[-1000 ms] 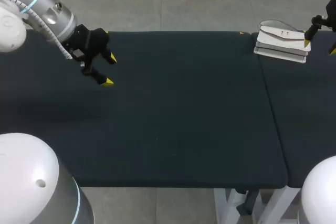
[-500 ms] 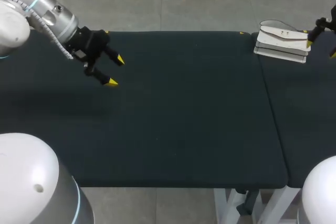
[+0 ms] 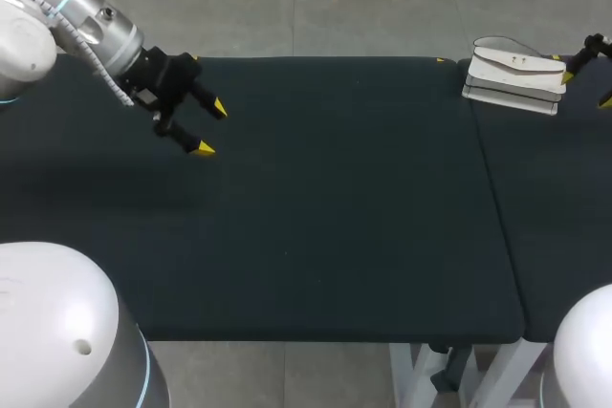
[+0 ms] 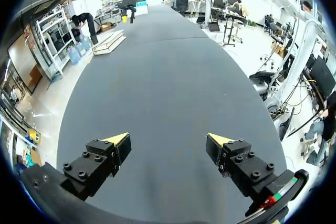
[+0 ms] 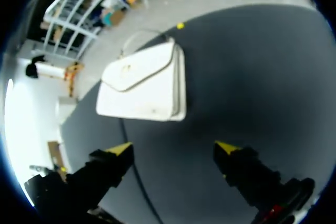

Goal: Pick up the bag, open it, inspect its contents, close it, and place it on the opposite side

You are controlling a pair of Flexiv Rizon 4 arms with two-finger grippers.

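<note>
- Progress was at the very start: nothing on the counter [image 3: 335,198] was lifted, opened or moved across yet.
- Left pincer [image 3: 208,128] hung wide open and empty over the far left part; it had shifted slightly toward the middle.
- White bag [image 3: 513,74] lay closed and flat at the far right; right pincer [image 3: 588,88], wide open just beside it, had drawn back a little.

Overhead head view; wrists toward shared bag [image 3: 514,74]

A dark, matte, cloth-covered tabletop [image 3: 335,217] lies in two sections that meet at a seam [image 3: 492,188] toward its right end. A small yellow tab [image 3: 441,60] sits at the far edge beside that seam.
</note>
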